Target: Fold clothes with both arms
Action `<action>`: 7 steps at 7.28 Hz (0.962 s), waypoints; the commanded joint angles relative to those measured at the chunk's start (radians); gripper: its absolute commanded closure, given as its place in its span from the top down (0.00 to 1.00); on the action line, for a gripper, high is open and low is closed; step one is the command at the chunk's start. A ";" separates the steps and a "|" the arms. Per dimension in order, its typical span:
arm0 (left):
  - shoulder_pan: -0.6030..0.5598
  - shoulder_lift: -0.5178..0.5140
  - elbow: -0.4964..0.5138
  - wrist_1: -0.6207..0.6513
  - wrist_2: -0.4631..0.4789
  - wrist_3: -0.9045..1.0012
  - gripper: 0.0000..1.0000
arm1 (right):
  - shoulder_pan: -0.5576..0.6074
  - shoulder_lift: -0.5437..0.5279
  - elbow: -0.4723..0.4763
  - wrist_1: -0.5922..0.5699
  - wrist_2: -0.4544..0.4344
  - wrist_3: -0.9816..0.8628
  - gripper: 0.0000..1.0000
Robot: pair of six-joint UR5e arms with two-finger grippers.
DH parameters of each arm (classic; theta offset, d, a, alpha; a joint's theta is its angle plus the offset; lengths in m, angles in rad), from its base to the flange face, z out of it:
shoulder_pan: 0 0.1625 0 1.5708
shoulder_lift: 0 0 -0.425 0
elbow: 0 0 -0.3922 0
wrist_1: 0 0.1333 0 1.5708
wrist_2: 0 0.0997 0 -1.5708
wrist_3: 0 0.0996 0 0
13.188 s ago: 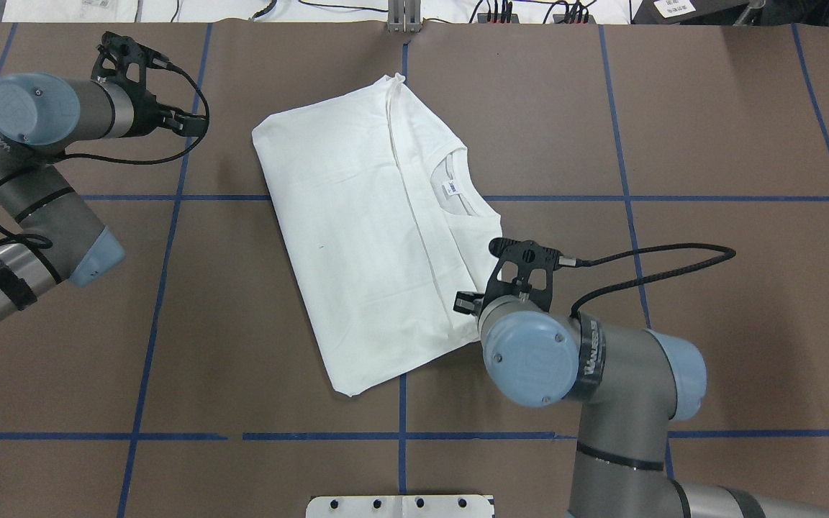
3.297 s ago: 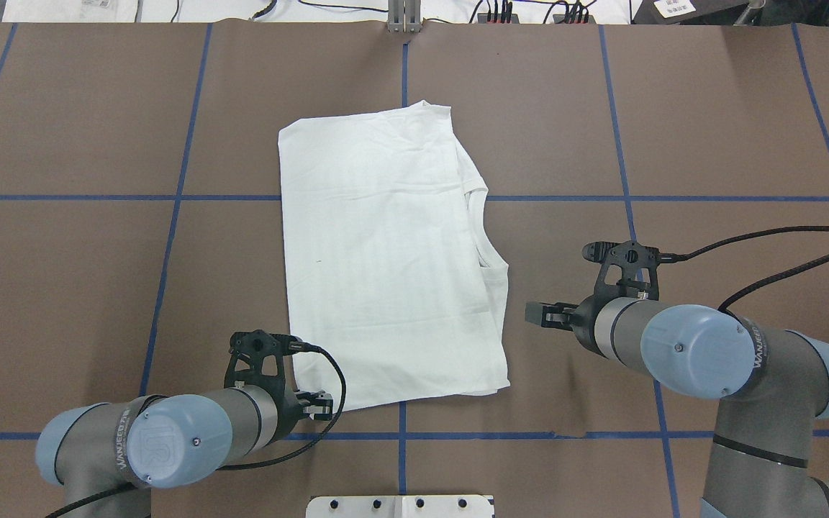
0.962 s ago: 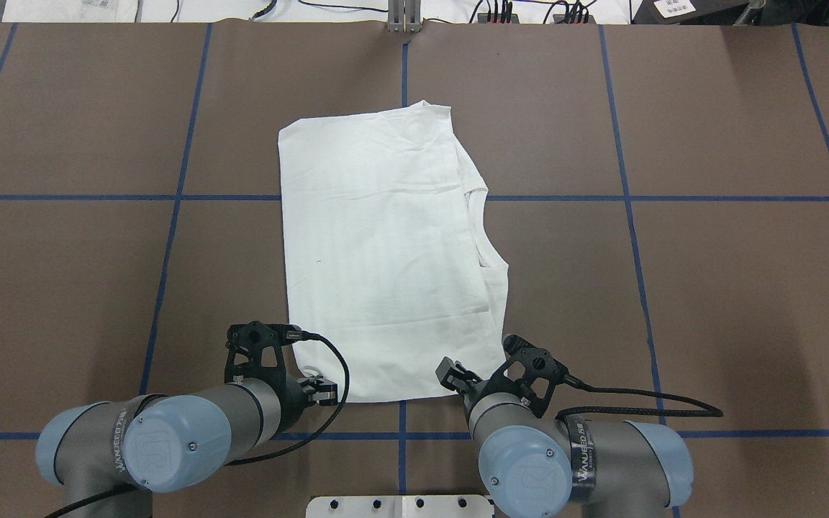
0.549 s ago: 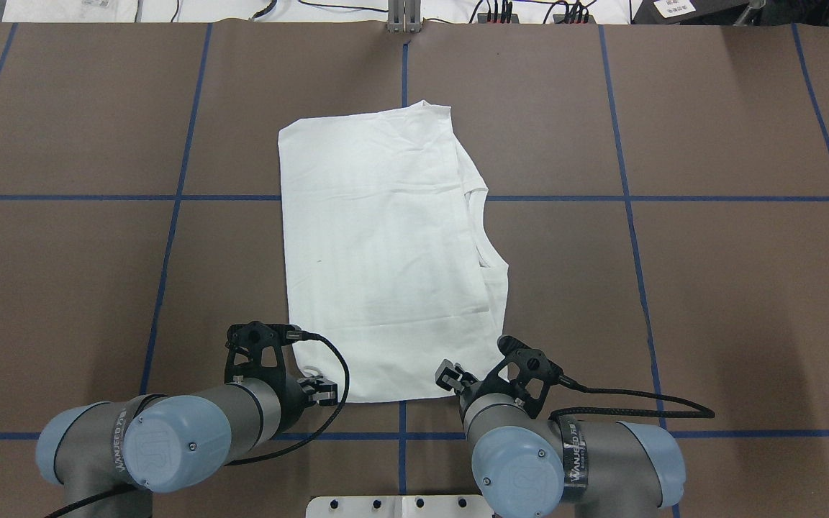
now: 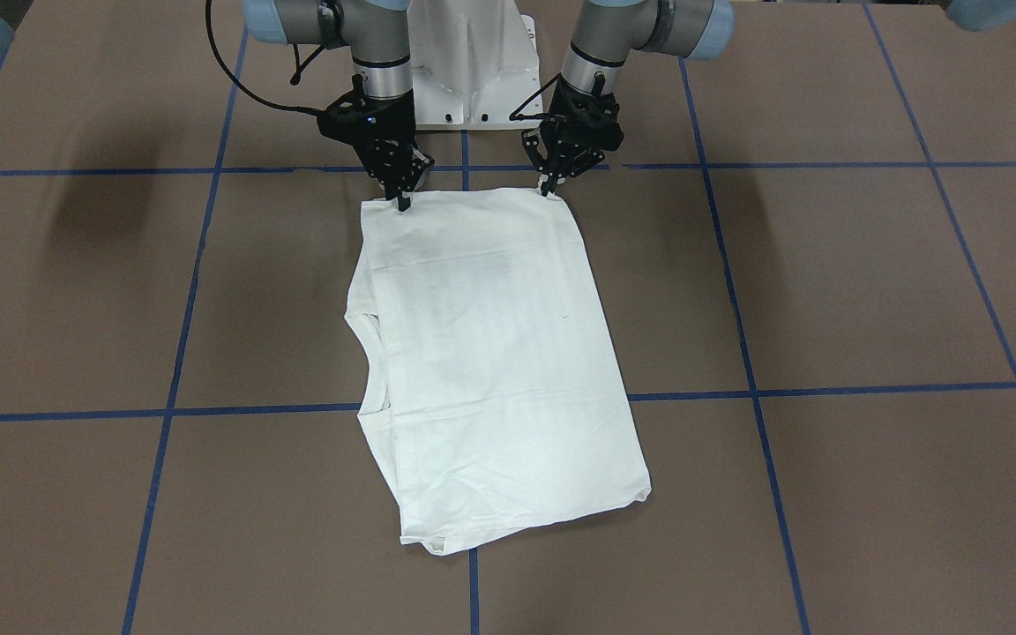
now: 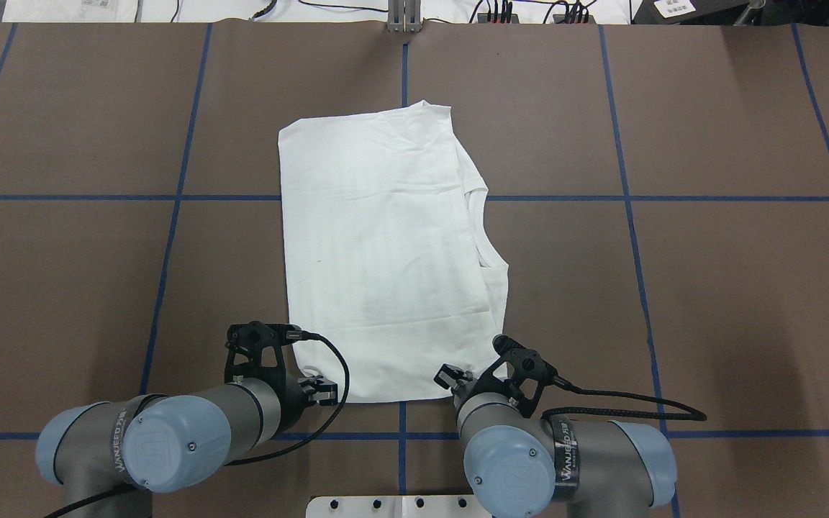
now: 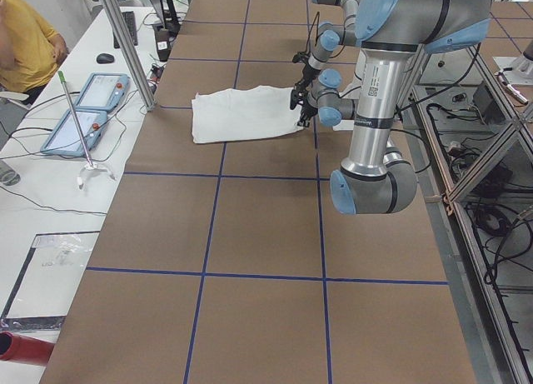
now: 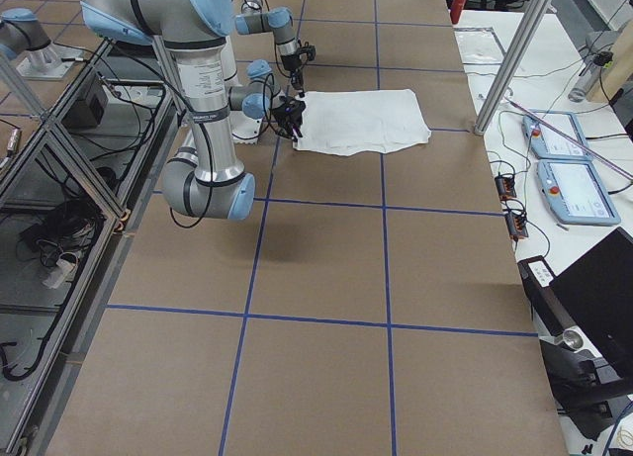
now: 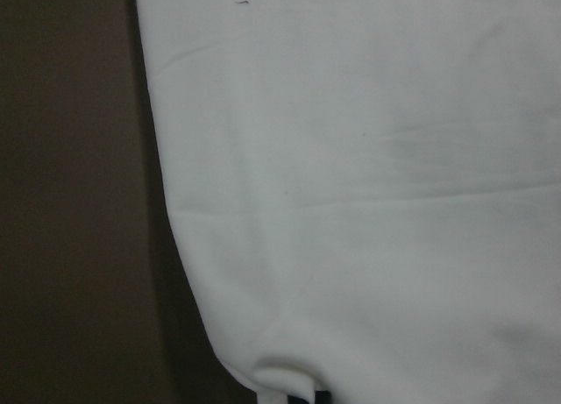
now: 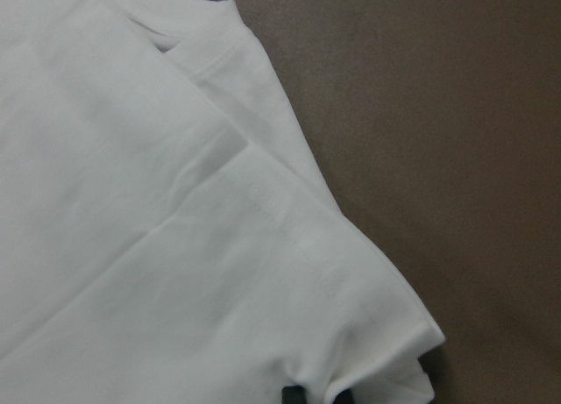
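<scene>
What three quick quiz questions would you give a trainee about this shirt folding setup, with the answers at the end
1. True or false: the shirt is lifted clear of the table.
2. Where do the left gripper and right gripper sit? A) at the shirt's two corners nearest the robot; B) at its two far corners; C) both over the neckline.
3. Toward which of the robot's sides does the shirt's neckline face?
Key: 1 false, it lies flat. 2 A. 3 its right.
</scene>
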 commanded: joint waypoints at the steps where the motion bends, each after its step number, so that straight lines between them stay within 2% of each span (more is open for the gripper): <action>1: 0.000 -0.001 0.000 0.000 0.000 0.000 0.00 | 0.003 0.006 -0.010 0.000 0.000 0.001 0.00; 4: 0.000 -0.001 -0.023 0.000 -0.008 0.009 0.00 | 0.034 0.006 0.000 -0.003 0.006 -0.013 0.00; 5: -0.002 0.000 -0.040 0.004 -0.012 0.012 0.00 | 0.038 0.006 0.037 -0.032 0.012 -0.016 0.00; 7: -0.014 0.011 -0.125 0.015 -0.066 0.072 0.00 | 0.014 0.008 0.240 -0.240 0.028 -0.013 0.00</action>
